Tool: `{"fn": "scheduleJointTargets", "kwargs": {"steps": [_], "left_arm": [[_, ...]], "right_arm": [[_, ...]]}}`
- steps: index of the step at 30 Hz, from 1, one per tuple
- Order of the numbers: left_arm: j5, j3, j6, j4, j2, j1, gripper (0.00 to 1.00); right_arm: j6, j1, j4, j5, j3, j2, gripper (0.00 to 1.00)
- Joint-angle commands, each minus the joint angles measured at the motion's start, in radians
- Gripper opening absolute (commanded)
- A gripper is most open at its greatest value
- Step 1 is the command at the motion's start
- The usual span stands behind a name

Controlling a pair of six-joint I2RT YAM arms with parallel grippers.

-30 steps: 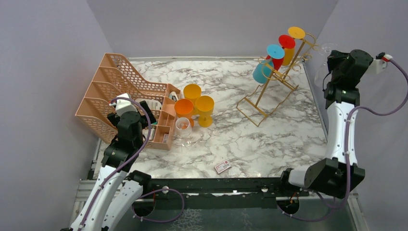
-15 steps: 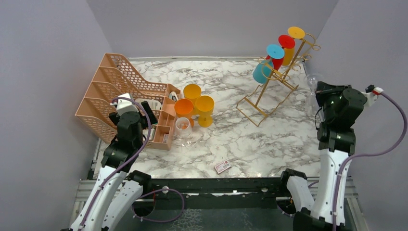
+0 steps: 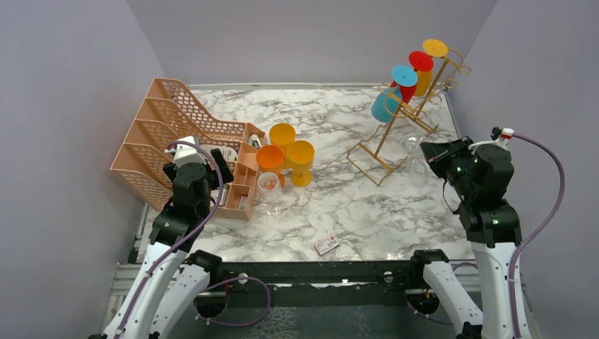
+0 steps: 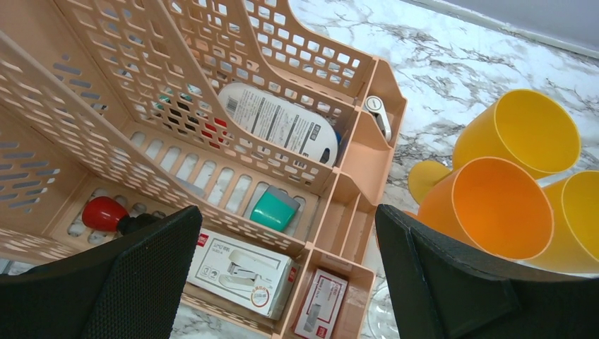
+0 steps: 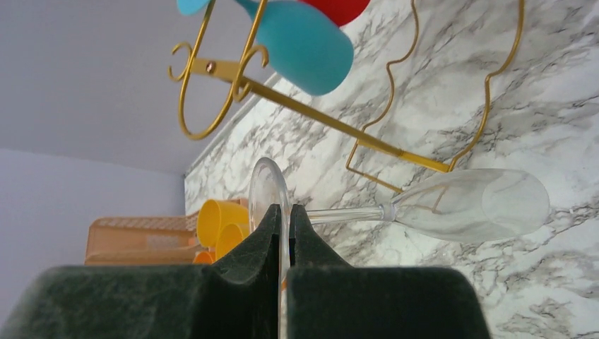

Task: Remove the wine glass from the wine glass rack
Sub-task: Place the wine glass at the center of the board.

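Right wrist showed right hand [image 5: 284,215] clenched on the clear stemmed wine glass [image 5: 466,205], already off the slanted gold wire rack [image 5: 226,72]. Only set-down looked left.

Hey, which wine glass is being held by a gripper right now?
The clear wine glass, pinched by its foot in the right gripper. The teal glass, red glass and yellow glass hang on the gold rack.

Bright even overhead light, soft shadows, sharp focus, slight wrist-view distortion
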Motion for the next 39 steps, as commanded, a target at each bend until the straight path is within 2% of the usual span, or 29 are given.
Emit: {"fn": "scheduleJointTargets", "kwargs": {"steps": [1,6,9,12,18,21,26,30,33,36,39], "left_arm": [[0.031,-0.002,0.007,0.030,-0.011,0.005,0.99],[0.116,-0.004,0.011,0.061,-0.008,0.006,0.99],[0.311,0.095,-0.060,-0.014,0.005,0.005,0.99],[0.520,0.155,-0.120,-0.004,0.007,0.005,0.99],[0.993,0.169,-0.243,0.124,0.102,0.005,0.97],[1.119,0.167,-0.277,0.194,0.141,0.002,0.94],[1.144,0.182,-0.325,0.277,0.160,-0.024,0.92],[1.119,0.152,-0.365,0.362,0.182,-0.108,0.90],[1.042,0.153,-0.356,0.396,0.231,-0.256,0.87],[0.930,0.178,-0.327,0.414,0.293,-0.419,0.78],[0.862,0.185,-0.312,0.468,0.321,-0.518,0.76]], "right_arm": [[-0.113,0.028,0.065,-0.201,-0.041,-0.037,0.01],[-0.278,0.038,0.228,-0.573,-0.084,-0.015,0.01],[-0.373,0.038,0.206,-0.816,-0.046,0.073,0.01],[-0.439,0.038,0.205,-1.034,-0.023,0.136,0.01],[-0.499,0.102,0.258,-1.168,-0.031,0.159,0.01],[-0.591,0.158,0.175,-1.187,0.003,0.205,0.01],[-0.676,0.244,0.118,-1.118,0.037,0.251,0.01],[-0.692,0.288,0.139,-1.093,0.040,0.282,0.01],[-0.712,0.332,0.162,-1.092,0.045,0.285,0.01],[-0.729,0.376,0.166,-1.061,0.051,0.286,0.01],[-0.710,0.388,0.186,-1.047,0.033,0.288,0.01]]}}
